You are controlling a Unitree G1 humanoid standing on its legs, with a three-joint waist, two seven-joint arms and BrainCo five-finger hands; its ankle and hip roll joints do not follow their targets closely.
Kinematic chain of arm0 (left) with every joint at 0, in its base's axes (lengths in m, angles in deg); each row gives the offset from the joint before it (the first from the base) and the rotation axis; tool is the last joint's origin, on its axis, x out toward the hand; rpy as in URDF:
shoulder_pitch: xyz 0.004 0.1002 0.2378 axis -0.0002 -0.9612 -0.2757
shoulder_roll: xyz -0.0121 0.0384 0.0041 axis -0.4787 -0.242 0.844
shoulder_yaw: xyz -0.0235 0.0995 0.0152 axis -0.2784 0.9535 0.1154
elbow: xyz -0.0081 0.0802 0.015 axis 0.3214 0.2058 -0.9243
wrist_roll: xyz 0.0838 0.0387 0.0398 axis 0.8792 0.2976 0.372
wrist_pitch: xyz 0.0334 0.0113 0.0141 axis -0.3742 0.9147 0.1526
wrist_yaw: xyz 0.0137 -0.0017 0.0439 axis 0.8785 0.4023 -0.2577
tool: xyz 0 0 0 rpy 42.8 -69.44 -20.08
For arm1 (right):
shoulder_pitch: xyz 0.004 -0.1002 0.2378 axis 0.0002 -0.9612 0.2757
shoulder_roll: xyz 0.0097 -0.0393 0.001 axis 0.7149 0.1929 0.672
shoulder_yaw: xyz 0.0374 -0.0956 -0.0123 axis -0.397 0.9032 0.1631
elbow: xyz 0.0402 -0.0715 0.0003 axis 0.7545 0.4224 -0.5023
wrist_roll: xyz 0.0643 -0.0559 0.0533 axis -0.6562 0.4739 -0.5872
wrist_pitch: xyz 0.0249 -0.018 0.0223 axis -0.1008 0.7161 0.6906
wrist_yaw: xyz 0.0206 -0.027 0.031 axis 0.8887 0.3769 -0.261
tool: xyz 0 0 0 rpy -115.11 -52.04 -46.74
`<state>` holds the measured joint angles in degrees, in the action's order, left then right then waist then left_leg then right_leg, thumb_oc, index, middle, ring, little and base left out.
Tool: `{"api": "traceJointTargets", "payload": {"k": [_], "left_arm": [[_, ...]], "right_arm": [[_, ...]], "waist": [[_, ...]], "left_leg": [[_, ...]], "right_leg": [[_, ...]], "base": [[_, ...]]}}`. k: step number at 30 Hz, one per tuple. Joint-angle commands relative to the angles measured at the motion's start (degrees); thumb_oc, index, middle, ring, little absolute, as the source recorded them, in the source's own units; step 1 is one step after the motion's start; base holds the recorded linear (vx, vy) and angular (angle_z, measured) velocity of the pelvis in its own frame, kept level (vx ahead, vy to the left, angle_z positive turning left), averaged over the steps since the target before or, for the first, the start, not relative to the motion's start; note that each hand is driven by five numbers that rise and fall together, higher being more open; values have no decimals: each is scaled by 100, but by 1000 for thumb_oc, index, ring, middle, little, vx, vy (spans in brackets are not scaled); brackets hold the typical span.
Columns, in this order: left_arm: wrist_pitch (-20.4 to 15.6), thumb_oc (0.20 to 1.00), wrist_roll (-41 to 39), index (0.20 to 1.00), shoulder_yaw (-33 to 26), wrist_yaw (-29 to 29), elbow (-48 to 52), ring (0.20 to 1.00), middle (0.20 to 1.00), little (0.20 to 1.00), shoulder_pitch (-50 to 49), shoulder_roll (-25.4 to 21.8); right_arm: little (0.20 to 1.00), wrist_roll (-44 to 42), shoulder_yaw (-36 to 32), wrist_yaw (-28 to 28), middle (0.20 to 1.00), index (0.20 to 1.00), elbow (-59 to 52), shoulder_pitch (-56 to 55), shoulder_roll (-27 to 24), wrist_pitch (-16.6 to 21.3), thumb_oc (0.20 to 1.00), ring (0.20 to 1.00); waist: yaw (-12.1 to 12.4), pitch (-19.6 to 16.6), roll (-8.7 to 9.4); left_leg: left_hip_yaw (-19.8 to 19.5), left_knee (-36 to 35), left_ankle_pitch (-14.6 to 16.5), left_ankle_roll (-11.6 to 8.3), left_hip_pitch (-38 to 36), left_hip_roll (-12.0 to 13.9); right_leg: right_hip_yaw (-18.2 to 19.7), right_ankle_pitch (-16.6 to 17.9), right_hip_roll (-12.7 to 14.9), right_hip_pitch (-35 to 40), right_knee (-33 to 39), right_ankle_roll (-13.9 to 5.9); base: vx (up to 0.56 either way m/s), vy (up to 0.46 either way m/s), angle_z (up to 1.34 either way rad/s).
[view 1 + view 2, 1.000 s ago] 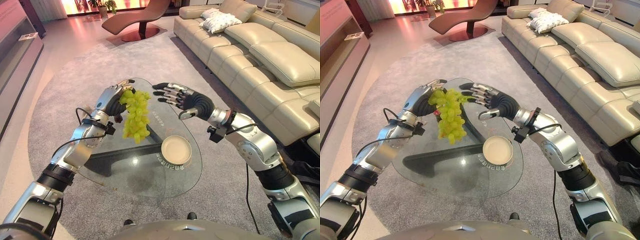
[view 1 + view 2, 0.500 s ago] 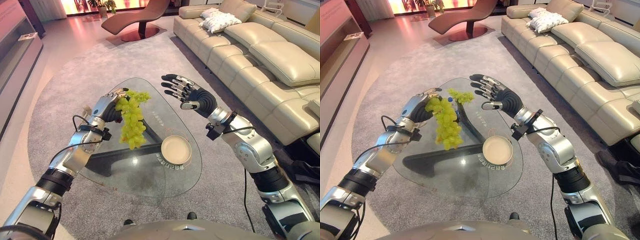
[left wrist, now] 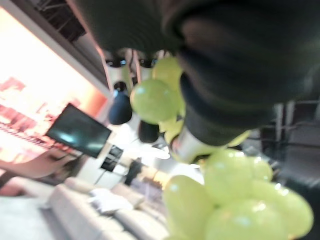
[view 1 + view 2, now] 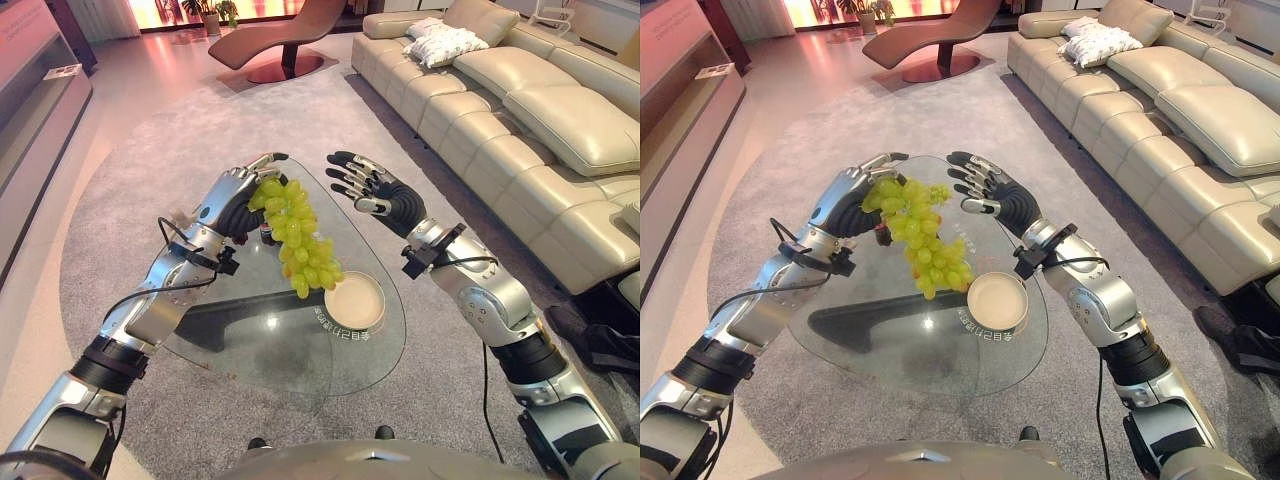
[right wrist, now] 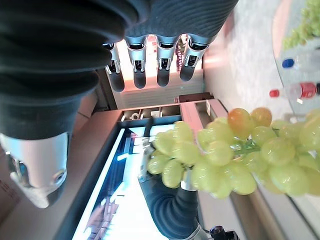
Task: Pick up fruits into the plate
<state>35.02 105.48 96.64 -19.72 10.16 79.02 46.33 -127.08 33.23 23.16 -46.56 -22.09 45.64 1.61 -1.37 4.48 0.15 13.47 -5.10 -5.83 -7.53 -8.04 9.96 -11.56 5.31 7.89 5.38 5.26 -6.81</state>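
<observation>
1. The bunch of green grapes (image 4: 296, 238) hangs in the air above the glass table (image 4: 250, 335), held at its top end by the left hand (image 4: 237, 196), whose fingers are curled round the stem end. The bunch's lower tip dangles near the plate's rim, at about its 10 o'clock.
2. The plate (image 4: 352, 301), round and pale, sits on the table and holds nothing yet.
3. The right hand (image 4: 378, 190) hovers at about 1 o'clock from the bunch, fingers straight and spread, holding nothing and apart from the grapes.
4. Step in hand, as I judge it: passing the bunch across to the right hand. The next move calls for bringing the bunch and the right hand together, closing the right hand's fingers round the grapes, and uncurling the left hand's fingers.
5. A small bottle (image 4: 265, 233) stands on the table just behind the bunch, partly hidden; the dangling grapes could brush it if they swing.
6. Around the table lie a grey rug (image 4: 120, 200), a cream sofa (image 4: 520, 110) at 2 o'clock and a brown lounge chair (image 4: 280, 30) at 12 o'clock; none blocks the way.
</observation>
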Motion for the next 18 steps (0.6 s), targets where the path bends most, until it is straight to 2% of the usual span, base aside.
{"api": "traceJointTargets", "payload": {"k": [1, 7, 18], "left_arm": [[-339, 200, -494, 200, -477, -336, 179, 200, 200, 200, 817, -134], [-240, 200, -581, 200, -471, -222, 374, 200, 200, 200, 943, -192], [44, 200, -465, 200, -34, -96, 260, 200, 200, 200, 1385, -277]], "right_arm": [[1000, -598, -88, 261, 1000, 1000, -280, 352, 113, 60, 1000, 1000], [1000, -1083, -50, 462, 1000, 1000, -210, 299, 143, -147, 1000, 1000], [1000, -1360, 659, 896, 1000, 1000, -366, 277, 259, -1052, 1000, 1000]], "waist": [[79, -86, 108], [102, -128, 132], [43, -96, 137]], "left_leg": [[-82, 261, 657, 64, 100, 21], [-70, 248, 660, 55, 87, 18], [-74, 245, 652, 94, 78, -14]], "right_leg": [[-428, -436, 398, 219, -247, -239], [-484, -360, 450, 230, -180, -285], [-389, -398, 422, 181, -257, -272]], "base": [[0, 0, 0], [10, -16, 3], [0, -7, 1]]}}
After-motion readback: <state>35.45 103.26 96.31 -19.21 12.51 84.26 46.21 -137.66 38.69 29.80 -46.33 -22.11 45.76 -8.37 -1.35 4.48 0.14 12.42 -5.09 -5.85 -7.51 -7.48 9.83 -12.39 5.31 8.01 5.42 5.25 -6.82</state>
